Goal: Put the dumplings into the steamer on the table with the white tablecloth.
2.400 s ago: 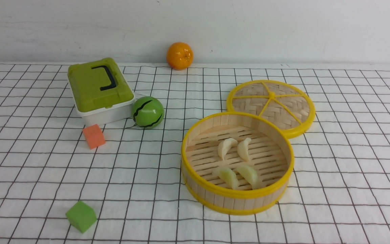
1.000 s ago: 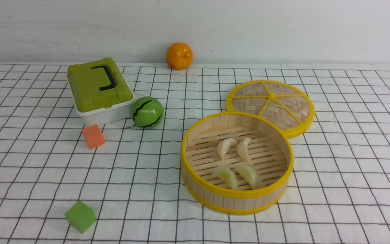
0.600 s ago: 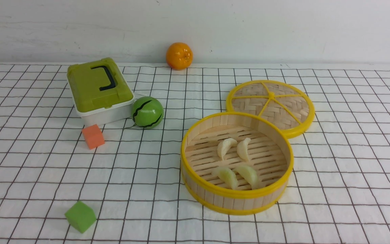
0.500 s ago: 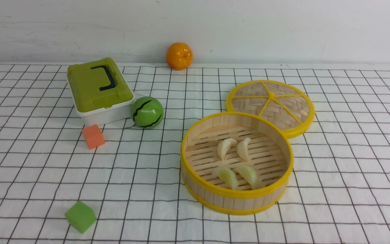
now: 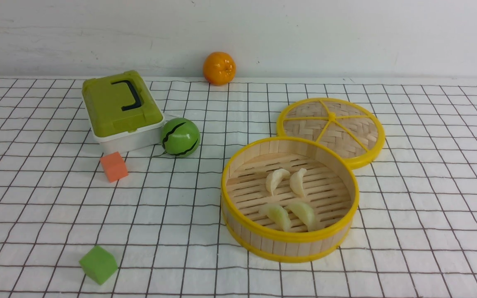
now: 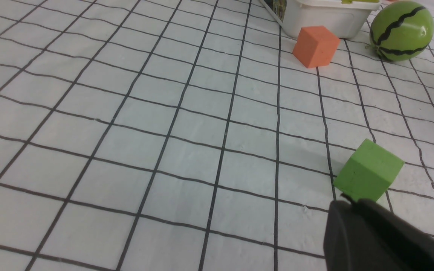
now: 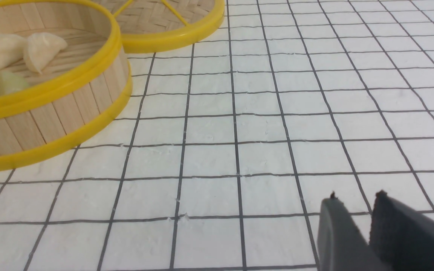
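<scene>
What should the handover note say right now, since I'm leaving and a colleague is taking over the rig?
Left gripper: shut, holding nothing.
Right gripper: fingertips slightly apart, nothing between them.
Dumplings: four, all inside the bamboo steamer, two pale cream, two greenish.
Steamer: on the white checked tablecloth; its woven lid lies off it, just beyond and to the right.
Done: all four visible dumplings are in the steamer.
Left: apparently nothing; the task doesn't mention the lid.
</scene>
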